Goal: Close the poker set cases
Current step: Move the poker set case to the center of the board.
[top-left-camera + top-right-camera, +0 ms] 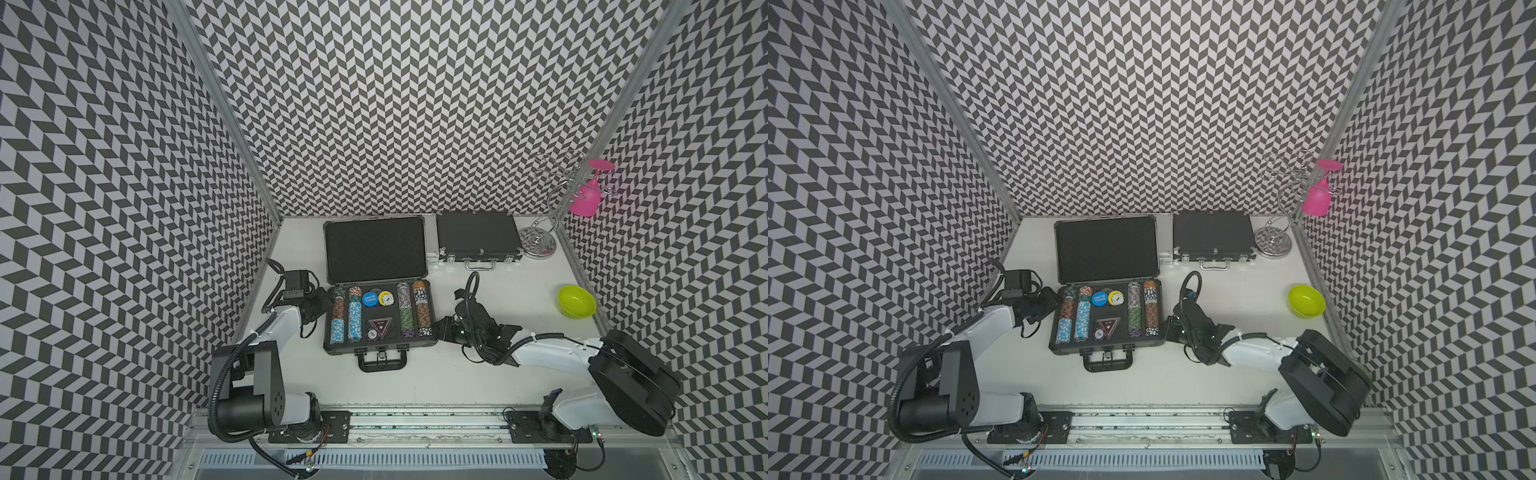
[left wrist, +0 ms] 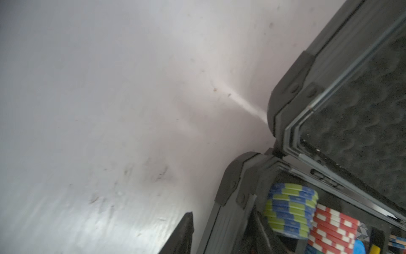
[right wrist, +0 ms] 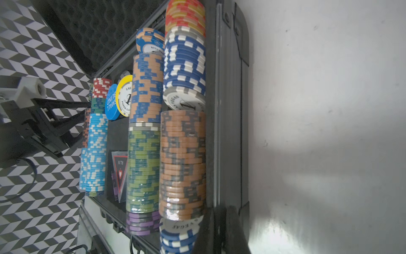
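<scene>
The large black poker set case lies open mid-table in both top views, its foam-lined lid [image 1: 374, 249] [image 1: 1106, 247] laid back and its base [image 1: 380, 345] [image 1: 1105, 347] full of chip rows [image 3: 182, 154]. My left gripper [image 1: 326, 305] [image 2: 222, 220] is open and straddles the base's left wall [image 2: 232, 182]: one finger [image 2: 184, 231] outside, the other inside by the chips. My right gripper [image 1: 440, 328] [image 3: 222, 211] is closed on the base's right wall [image 3: 228, 110], one finger on each side. A medium black case with silver fittings [image 1: 478, 239] [image 1: 1212, 235] sits closed at the back right.
A lime-green bowl [image 1: 577, 301] sits at the right edge. A chrome rack [image 1: 540, 243] holding a pink glass [image 1: 586, 199] stands in the back right corner. Patterned walls close in the table on three sides, and the arm rail runs along the front.
</scene>
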{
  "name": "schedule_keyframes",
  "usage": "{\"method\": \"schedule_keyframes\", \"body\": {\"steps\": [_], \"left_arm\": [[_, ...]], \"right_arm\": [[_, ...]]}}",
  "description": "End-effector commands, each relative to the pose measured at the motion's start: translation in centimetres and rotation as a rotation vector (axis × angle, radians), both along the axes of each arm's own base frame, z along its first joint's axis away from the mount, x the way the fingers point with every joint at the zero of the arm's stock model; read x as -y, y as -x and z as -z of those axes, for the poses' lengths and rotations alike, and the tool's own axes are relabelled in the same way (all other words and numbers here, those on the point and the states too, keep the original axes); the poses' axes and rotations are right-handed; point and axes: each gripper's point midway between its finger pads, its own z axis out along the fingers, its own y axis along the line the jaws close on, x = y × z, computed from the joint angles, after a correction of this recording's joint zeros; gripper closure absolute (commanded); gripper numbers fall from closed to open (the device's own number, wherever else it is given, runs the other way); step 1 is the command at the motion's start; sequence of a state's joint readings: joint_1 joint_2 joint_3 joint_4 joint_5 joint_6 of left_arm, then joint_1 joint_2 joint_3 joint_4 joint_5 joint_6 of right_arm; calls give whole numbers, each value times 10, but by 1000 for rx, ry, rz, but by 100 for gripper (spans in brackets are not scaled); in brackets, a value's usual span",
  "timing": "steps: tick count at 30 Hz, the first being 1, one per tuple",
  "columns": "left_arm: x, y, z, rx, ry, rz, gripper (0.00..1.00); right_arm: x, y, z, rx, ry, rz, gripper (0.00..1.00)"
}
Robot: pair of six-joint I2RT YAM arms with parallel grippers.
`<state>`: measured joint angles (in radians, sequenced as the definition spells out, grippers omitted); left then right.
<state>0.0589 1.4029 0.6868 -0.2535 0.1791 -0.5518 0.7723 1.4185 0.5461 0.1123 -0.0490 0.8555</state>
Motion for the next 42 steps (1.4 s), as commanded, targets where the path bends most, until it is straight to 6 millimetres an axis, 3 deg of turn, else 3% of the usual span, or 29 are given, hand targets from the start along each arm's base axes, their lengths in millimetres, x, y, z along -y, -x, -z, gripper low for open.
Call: {"method": "schedule_keyframes", "body": {"steps": [1, 12, 27, 35, 39, 42], "left_arm": [[46, 23, 30, -135, 84, 95, 54], [102, 16, 38, -147, 100, 198, 55], [155, 12, 39, -129, 145, 333, 56], [159, 11, 33, -124, 122, 351, 56], [148, 6, 24, -109, 91, 330, 53], [132, -3, 8, -76, 53, 305, 51]], "right_arm": [[66, 28, 59, -165, 255, 67, 100], [118, 12, 57, -168, 306, 169, 99], [147, 14, 63, -185, 335, 219, 96], [156, 4, 58, -178, 337, 229, 92], [152, -9, 42, -136, 347, 206, 75], [145, -21, 18, -87, 333, 182, 62]]}}
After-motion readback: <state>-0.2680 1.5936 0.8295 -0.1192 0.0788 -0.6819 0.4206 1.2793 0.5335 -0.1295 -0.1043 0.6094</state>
